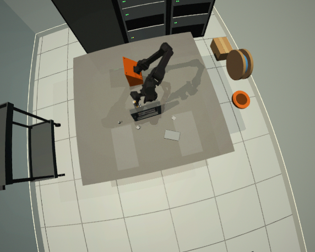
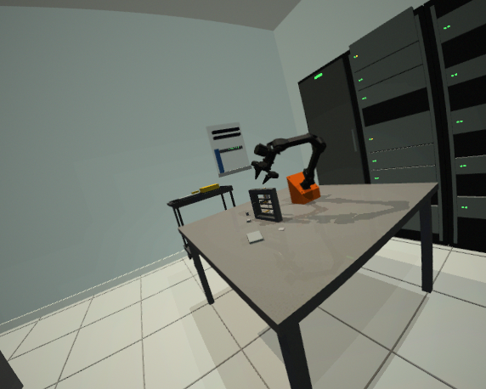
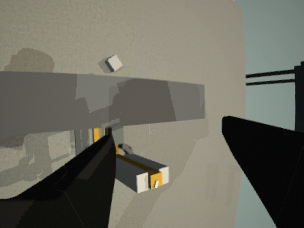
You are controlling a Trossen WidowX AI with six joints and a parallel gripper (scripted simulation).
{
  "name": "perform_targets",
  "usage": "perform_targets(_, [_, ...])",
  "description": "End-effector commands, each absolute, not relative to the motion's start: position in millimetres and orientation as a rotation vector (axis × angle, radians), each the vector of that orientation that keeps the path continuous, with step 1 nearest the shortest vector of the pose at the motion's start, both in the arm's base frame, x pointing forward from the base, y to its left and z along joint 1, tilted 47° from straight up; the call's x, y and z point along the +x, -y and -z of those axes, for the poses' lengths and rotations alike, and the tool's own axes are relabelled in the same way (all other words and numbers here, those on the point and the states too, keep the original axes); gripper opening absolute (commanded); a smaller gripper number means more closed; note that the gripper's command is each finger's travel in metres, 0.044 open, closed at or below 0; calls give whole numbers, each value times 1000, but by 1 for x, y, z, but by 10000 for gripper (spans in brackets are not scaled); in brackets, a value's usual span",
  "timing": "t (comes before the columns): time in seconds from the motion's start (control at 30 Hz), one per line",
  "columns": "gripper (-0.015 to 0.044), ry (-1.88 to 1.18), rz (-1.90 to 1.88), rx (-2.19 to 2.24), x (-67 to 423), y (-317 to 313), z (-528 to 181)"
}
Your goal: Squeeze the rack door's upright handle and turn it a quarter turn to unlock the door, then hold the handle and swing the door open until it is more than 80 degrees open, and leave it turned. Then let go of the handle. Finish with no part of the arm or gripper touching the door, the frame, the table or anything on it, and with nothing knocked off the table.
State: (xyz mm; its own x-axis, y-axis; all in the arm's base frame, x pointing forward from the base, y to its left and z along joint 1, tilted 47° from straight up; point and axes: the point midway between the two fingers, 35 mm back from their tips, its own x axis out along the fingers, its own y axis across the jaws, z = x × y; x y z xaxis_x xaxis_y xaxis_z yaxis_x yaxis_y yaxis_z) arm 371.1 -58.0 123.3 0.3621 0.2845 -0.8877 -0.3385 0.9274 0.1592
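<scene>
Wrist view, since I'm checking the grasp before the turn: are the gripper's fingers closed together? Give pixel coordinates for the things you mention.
No, the gripper point(image 1: 135, 99) point(image 2: 262, 180) point(image 3: 168, 133) has its two fingers standing wide apart.
</scene>
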Motion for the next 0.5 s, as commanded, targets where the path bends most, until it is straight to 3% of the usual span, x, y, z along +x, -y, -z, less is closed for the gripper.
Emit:
perform_targets(0.0, [296,-1189,-453,-15,368,61,-113])
perform_targets(0.47, [296,-1364,-628,185,352,72,-83])
